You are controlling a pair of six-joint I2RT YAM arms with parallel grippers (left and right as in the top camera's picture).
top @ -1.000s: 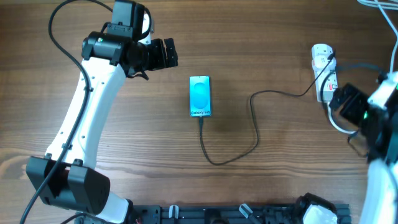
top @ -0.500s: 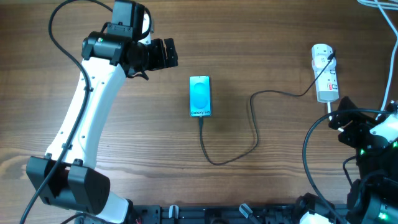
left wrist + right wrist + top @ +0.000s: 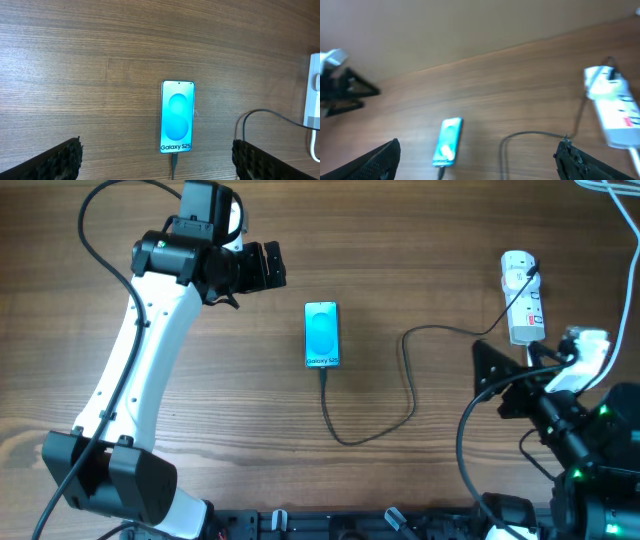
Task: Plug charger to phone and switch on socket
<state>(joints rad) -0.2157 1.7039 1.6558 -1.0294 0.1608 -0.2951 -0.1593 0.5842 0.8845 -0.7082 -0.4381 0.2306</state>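
Observation:
The phone (image 3: 322, 334) lies flat mid-table, cyan screen lit. It also shows in the left wrist view (image 3: 177, 116) and in the right wrist view (image 3: 448, 141). The charger (image 3: 408, 375) runs as a thin black cable from the phone's near end in a loop to a black plug in the socket (image 3: 523, 298), a white strip at the right. The cable (image 3: 174, 164) meets the phone's bottom edge. My left gripper (image 3: 268, 266) is open, up and left of the phone. My right gripper (image 3: 497, 380) is open and empty, in front of the socket (image 3: 615, 107).
White cables (image 3: 610, 195) hang at the top right corner. The socket's white cord passes under my right arm. My left arm's base (image 3: 110, 470) stands at the front left. A black rail (image 3: 350, 525) runs along the front edge.
My right gripper has moved left and up and swung to face left. The left arm, phone and cable have not moved.

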